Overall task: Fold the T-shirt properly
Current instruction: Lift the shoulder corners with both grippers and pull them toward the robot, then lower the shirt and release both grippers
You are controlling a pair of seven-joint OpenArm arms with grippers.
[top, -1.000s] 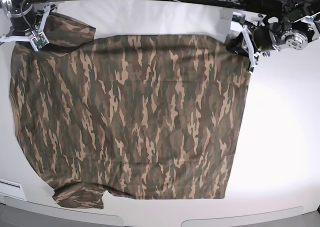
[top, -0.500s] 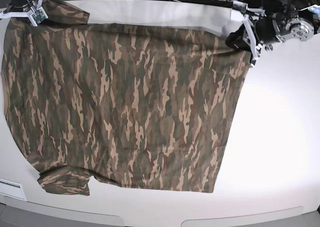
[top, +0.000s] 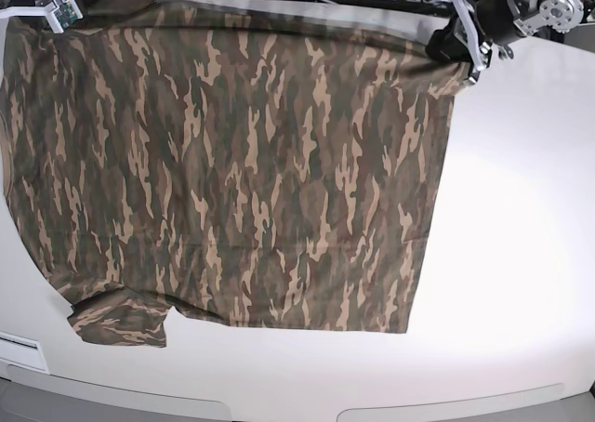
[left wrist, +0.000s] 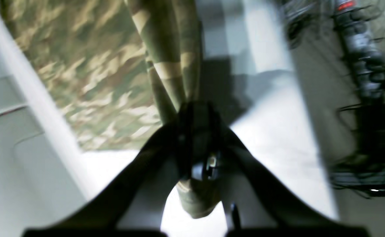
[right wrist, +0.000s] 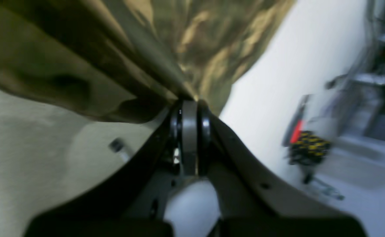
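— Handling how? Looks soft and light, that big camouflage-print cloth T-shirt (top: 232, 162) in green, brown and tan: limp, prone to sag between two holds.
— Agreed. Spread across the white table (top: 521, 255), far edge raised. Left gripper (top: 457, 39) clamped on one far corner, right gripper (top: 58, 6) pinched shut on the other, cloth bunched at both.
— Best taken by corners or hem, then, kept taut.
— Probably. Any containers?
— None seen. Nothing to hold anything, only bare tabletop beside the cloth.

free: table (top: 521, 208) right side | blocked: T-shirt (top: 242, 162) (covers left)
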